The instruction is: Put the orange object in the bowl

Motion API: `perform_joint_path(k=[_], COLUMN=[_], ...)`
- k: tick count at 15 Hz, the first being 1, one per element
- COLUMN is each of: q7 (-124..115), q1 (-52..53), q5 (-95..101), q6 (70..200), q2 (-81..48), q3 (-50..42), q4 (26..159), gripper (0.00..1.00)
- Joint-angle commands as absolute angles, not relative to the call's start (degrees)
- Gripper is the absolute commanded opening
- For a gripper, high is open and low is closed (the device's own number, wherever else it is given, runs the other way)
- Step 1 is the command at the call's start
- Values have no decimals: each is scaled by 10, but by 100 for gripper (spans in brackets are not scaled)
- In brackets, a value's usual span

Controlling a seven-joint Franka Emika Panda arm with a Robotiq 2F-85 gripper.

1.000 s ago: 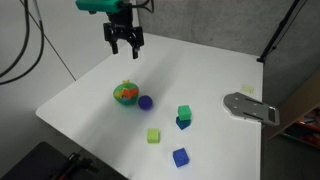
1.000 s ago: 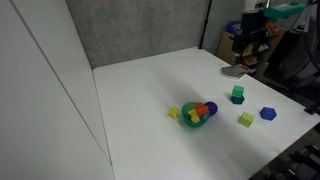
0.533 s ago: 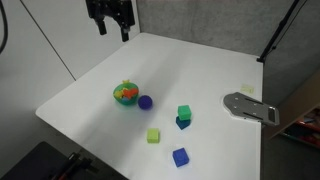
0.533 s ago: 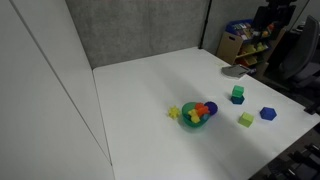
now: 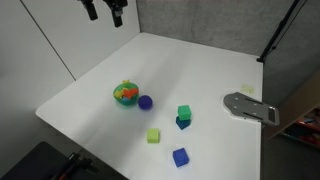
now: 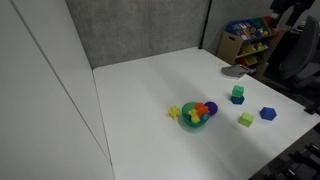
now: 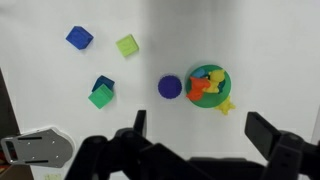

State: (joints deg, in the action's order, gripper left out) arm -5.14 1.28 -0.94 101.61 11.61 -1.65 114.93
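Note:
The green bowl (image 5: pixel 125 95) stands on the white table and also shows in an exterior view (image 6: pixel 196 117) and in the wrist view (image 7: pixel 209 86). The orange object (image 7: pixel 203 88) lies inside it among other toy pieces (image 6: pixel 202 109). A purple ball (image 7: pixel 170 88) rests right beside the bowl (image 5: pixel 145 102). My gripper (image 7: pixel 203 130) is open and empty, high above the table and well clear of the bowl. In an exterior view only its fingers (image 5: pixel 104 10) show at the top edge.
A yellow star piece (image 7: pixel 226 105) lies against the bowl. Green and blue cubes (image 5: pixel 183 116) (image 5: pixel 153 135) (image 5: pixel 180 157) are scattered on the table. A grey flat metal plate (image 5: pixel 250 107) lies near the table's edge. A shelf with items (image 6: pixel 245 45) stands beyond the table.
My gripper has risen steadily, from high above the table to the top edge of the exterior view. It stays open and empty. The objects have not moved.

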Motion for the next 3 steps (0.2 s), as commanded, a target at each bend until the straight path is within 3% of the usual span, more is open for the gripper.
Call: perform_joint_path(k=[1,3], q7=[-50,-49], q1=[6,6], q5=[-11,-11], q6=[1015,1015], q2=[117,118], q3=[-10,-11], q4=[1151,1154], gripper=[100,100])
